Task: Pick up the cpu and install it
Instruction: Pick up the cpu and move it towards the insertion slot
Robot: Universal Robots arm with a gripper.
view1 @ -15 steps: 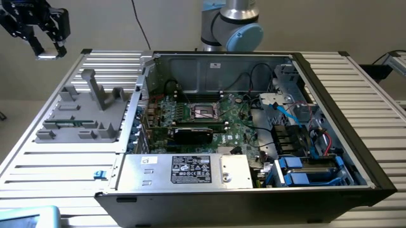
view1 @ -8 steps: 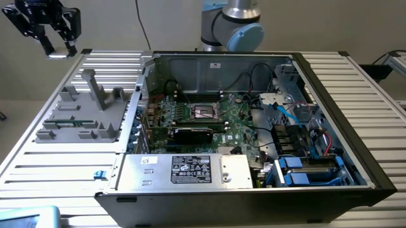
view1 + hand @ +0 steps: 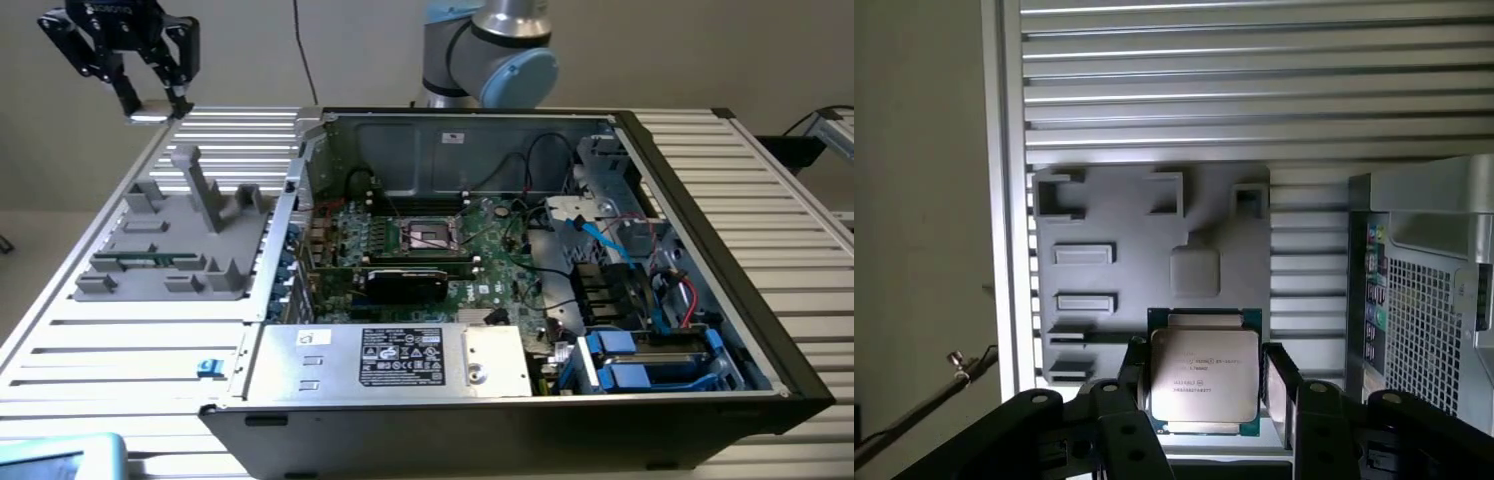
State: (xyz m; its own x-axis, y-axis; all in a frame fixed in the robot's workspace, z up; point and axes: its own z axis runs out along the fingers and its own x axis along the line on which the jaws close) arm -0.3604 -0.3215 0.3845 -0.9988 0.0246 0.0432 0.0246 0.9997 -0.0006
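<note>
While the open computer case (image 3: 694, 200), holding a motherboard with its socket (image 3: 435, 235), is lying well off to the side of the claw (image 3: 154, 108), a grey tray (image 3: 1144, 250) carrying a green memory stick (image 3: 134, 262) is lying below it. The cpu (image 3: 1204, 375) is being pinched by opposite edges between partly closed jaws. Judged light, stiff, slick and fragile, it is being held rightly by the rim.

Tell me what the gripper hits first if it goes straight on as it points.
Probably the grey tray's tall post or the surface beside it, touched first by the chip the gripper holds; depth is unclear, maybe the table.
</note>
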